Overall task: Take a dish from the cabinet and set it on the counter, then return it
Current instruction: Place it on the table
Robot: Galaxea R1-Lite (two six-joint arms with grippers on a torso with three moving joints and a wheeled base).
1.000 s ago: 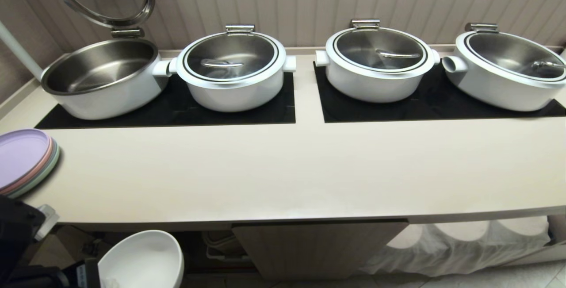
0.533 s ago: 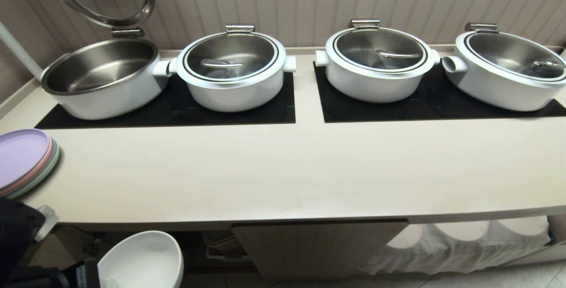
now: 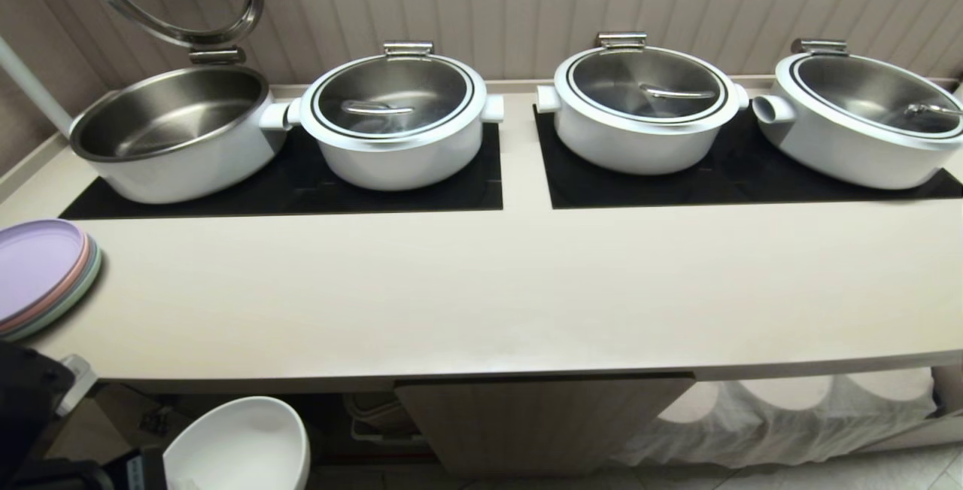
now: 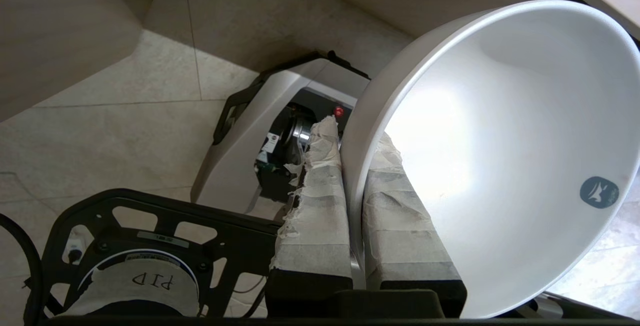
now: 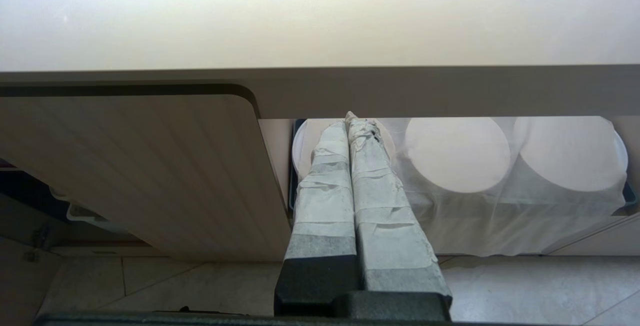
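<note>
The dish (image 3: 237, 445), a glossy white deep bowl, hangs tilted below the counter's (image 3: 481, 302) front edge at the lower left, in front of the cabinet's dark opening. My left gripper (image 4: 352, 135) is shut on its rim, one taped finger (image 4: 320, 206) outside the wall and the other inside. The bowl's inside (image 4: 500, 155) faces the wrist camera. The cabinet door (image 3: 542, 422) stands beside the dish on its right. My right gripper (image 5: 350, 123) is shut on nothing, low in front of the cloth-covered white dishes.
Several white pots (image 3: 399, 121) stand on two black panels at the counter's back; the leftmost one's lid is up. Pastel plates (image 3: 37, 272) are stacked at the counter's left end. White round dishes under a sheer cloth (image 3: 775, 415) fill the lower right. My base (image 4: 250, 130) is below the dish.
</note>
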